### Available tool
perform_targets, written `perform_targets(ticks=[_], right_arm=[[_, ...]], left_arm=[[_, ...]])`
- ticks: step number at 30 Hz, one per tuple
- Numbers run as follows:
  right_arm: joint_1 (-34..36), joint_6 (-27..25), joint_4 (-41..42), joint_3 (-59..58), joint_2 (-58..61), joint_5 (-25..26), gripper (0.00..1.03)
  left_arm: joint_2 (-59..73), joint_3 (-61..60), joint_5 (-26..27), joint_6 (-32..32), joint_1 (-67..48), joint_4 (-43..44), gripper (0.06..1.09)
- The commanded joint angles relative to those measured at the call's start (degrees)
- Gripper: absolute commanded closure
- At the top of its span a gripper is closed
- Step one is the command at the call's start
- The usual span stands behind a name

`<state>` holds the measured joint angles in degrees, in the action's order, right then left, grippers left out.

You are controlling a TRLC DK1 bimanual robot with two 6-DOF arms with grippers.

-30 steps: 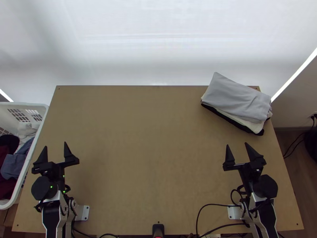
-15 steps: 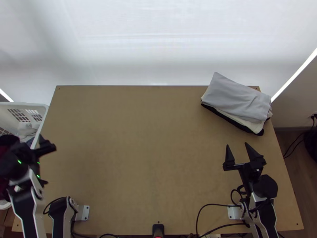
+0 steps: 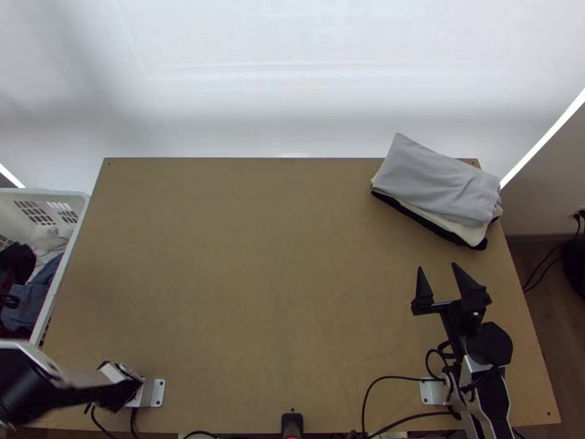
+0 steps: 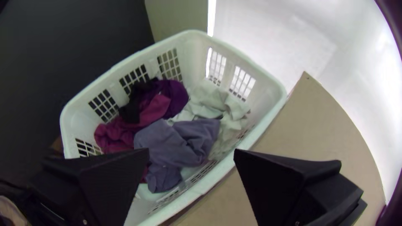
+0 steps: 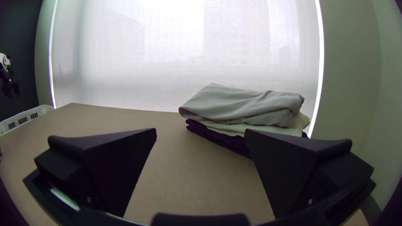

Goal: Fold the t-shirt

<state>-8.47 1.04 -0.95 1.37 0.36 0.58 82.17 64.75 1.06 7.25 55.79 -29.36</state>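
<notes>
In the top view, the left arm (image 3: 25, 384) has swung out from the near left corner of the table (image 3: 270, 263), past the left edge, to the basket (image 3: 69, 196). The right gripper (image 3: 436, 266) is unmoved over the near right part, its fingers parted with nothing between them. The stack (image 3: 439, 179) lies as it did at the far right corner, folded grey cloth on top. So the work seems to be at the picking stage, with no shirt laid out to fold.

In the left wrist view, the left gripper (image 4: 191, 149) is spread wide and empty above the basket. Inside, a blue-grey garment (image 4: 176, 140) lies bunched nearest the fingers, beside magenta cloth (image 4: 155, 109) and pale cloth (image 4: 209, 100). The t-shirt is probably one of these; I cannot tell which. A pinch here could bring up two pieces together.

In the right wrist view, the right gripper faces the stack, apart from it.
</notes>
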Motion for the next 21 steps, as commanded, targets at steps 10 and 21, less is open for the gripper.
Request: perform_targets(ticks=[10, 21], right_arm=[[0.0, -0.4, 0.2, -0.8, -0.4, 0.3, 0.04], [0.0, -0.4, 0.2, -0.8, -0.4, 0.3, 0.04]], left_arm=[[34.8, 22.3, 0.3, -1.1, 7.9, -7.3, 0.11], [54.7, 38.9, 0.3, 3.0, 8.5, -4.0, 0.11]])
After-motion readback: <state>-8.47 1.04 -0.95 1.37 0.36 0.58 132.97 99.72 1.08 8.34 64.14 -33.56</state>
